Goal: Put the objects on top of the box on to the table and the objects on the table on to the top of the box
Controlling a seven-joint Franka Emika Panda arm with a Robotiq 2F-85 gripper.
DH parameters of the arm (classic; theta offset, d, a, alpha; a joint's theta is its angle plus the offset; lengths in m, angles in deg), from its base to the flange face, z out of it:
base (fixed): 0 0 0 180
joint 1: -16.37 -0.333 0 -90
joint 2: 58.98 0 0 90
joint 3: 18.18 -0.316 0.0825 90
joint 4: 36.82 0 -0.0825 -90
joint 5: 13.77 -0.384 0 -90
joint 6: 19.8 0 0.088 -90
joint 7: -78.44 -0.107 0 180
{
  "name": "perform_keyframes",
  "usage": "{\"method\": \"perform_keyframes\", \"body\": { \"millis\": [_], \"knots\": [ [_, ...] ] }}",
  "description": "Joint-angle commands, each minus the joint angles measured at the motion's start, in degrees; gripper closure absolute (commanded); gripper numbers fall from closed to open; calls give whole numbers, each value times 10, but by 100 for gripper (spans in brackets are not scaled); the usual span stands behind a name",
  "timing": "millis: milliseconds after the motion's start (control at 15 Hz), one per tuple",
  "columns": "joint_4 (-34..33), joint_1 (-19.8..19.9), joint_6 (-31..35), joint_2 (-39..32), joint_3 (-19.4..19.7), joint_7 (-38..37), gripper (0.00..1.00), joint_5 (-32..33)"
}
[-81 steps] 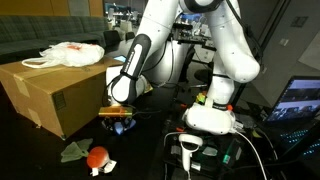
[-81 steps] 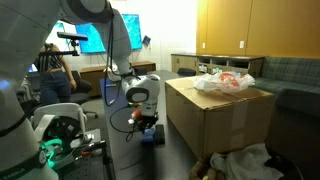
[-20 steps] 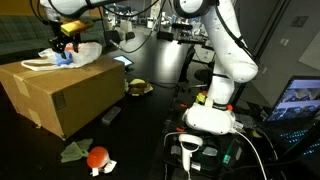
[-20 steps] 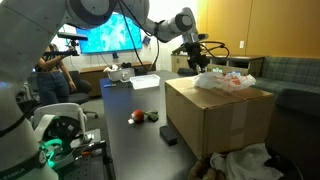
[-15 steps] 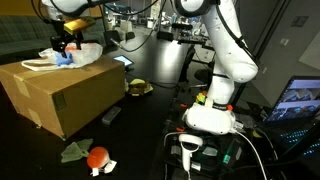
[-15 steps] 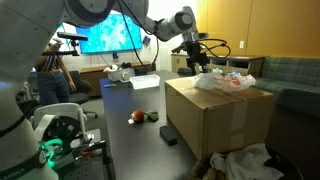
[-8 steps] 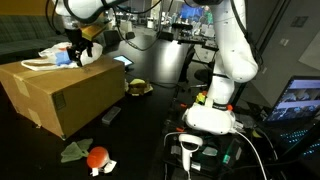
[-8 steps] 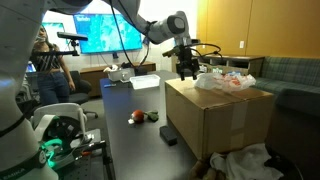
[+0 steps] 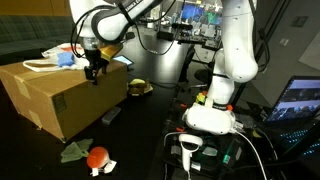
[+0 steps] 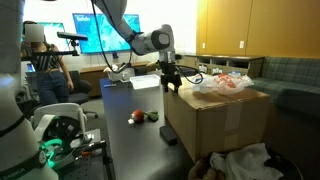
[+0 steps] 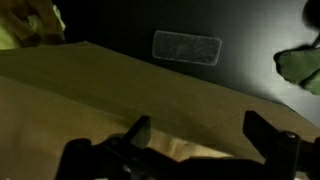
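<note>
The brown box (image 9: 52, 95) (image 10: 225, 125) carries a white plastic bag (image 9: 58, 53) (image 10: 226, 82) and a small blue object (image 9: 64, 59) on its top. My gripper (image 9: 93, 74) (image 10: 172, 85) hangs open and empty at the box's table-side top edge. In the wrist view the gripper (image 11: 200, 135) spans bare cardboard (image 11: 110, 85). On the black table (image 10: 125, 145) lie a dark flat rectangle (image 9: 110, 115) (image 10: 170, 133) (image 11: 187, 47), a red round object (image 9: 97, 156) (image 10: 133, 117) and a green piece (image 9: 73, 151) (image 11: 300, 65).
A dish (image 9: 138, 87) sits on the table behind the box's corner. The robot base (image 9: 210, 115) stands to the side with a laptop (image 9: 300, 100) beyond it. White cloth (image 10: 245, 165) lies by the box's foot. A person (image 10: 45, 70) stands at the back.
My gripper was over the blue object on the table. It has carried it up onto the box, let go, and moved open to the box's table-side edge. The blue object is now on the box.
</note>
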Motion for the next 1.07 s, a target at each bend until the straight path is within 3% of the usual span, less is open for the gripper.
{"method": "perform_keyframes", "body": {
  "millis": [0,200,400,467,600,667,867,933,1000],
  "knots": [
    [142,-7,86,73,-14,-60,0,-21],
    [236,-25,173,123,-12,-157,0,26],
    [318,-40,237,189,25,-289,0,186],
    [335,-38,238,218,35,-316,0,237],
    [361,12,211,269,5,-369,0,338],
    [372,3,206,290,22,-402,0,388],
    [404,20,173,370,7,-468,0,489],
    [417,44,176,389,-19,-467,0,475],
    [427,42,189,399,-17,-463,0,456]
  ]
}}
